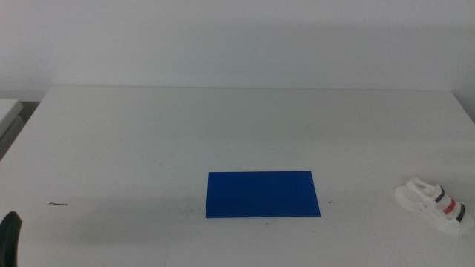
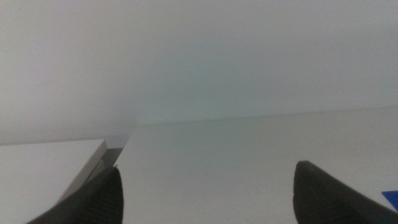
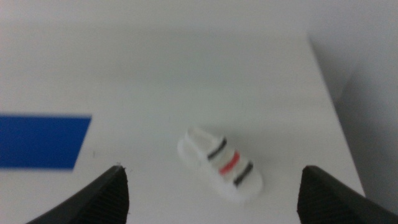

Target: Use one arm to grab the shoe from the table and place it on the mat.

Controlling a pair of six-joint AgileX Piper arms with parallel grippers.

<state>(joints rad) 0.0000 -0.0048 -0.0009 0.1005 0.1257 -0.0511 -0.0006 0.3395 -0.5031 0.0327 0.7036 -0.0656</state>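
My left gripper [image 2: 205, 193] waits at the table's near-left edge, about eight o'clock from the mat; the overhead view catches only a sliver of it at the bottom-left corner. Its two dark fingers stand wide apart with nothing between them, looking out over bare white table [image 1: 148, 133].

Moving right, the blue mat [image 1: 263, 194] lies flat near the middle of the table, with nothing on it. A small dark speck [image 1: 58, 204] sits on the tabletop well off at its nine o'clock.

Further right, the shoe [image 1: 432, 205] rests on its sole at roughly three o'clock from the mat, well apart from it and close to the table's right edge. It lies at a slant, not square to the mat.

My right gripper [image 3: 214, 193] is out of the overhead view, but its own camera shows the fingers spread wide, empty, with the shoe ahead between them and a corner of the mat off to one side.

I judge nothing has begun: the shoe is untouched, so reaching for it falls to my right side.

What worries me is that slant. If I come down without turning my wrist to match, one finger could meet the sole first and skid the shoe toward the nearby edge. The straps look thin and soft, so pinching them instead of the thick sole could let it swing or slip on the way over.
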